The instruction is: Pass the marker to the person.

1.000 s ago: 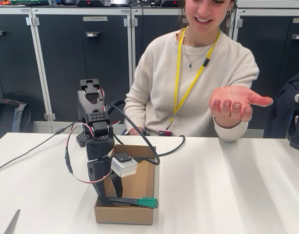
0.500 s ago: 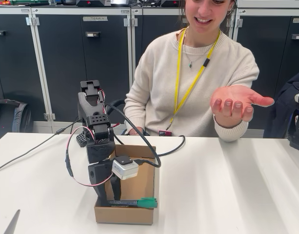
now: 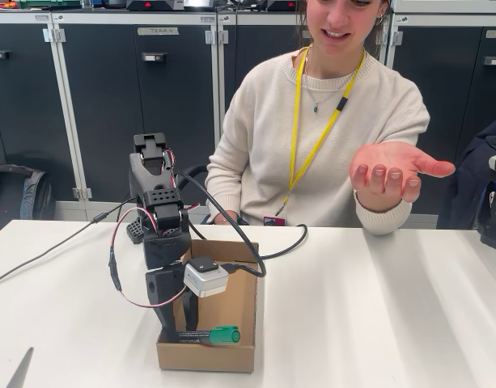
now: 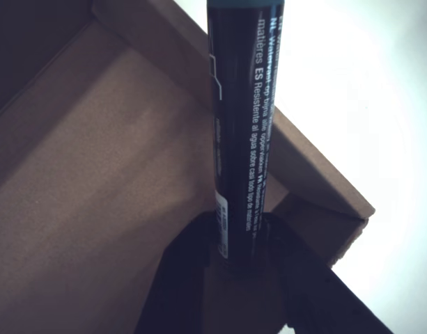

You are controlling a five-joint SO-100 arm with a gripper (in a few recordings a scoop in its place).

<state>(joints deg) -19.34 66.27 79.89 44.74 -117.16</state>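
Fixed view: black arm bent down over an open cardboard box [image 3: 231,311] on the white table [image 3: 377,307]. Gripper [image 3: 176,333] sits low at the box's near left corner, clamped on the marker [image 3: 207,334], which lies roughly level just above the near wall, green cap pointing right. The person [image 3: 312,121] sits at the table's far side, one hand [image 3: 391,171] held palm up at right, well apart from the marker.

Wrist view: gripper [image 4: 239,240] w/ both fingers tight against the marker [image 4: 242,118] barrel's lower end; white print visible, barrel crossing a box [image 4: 81,181] wall.
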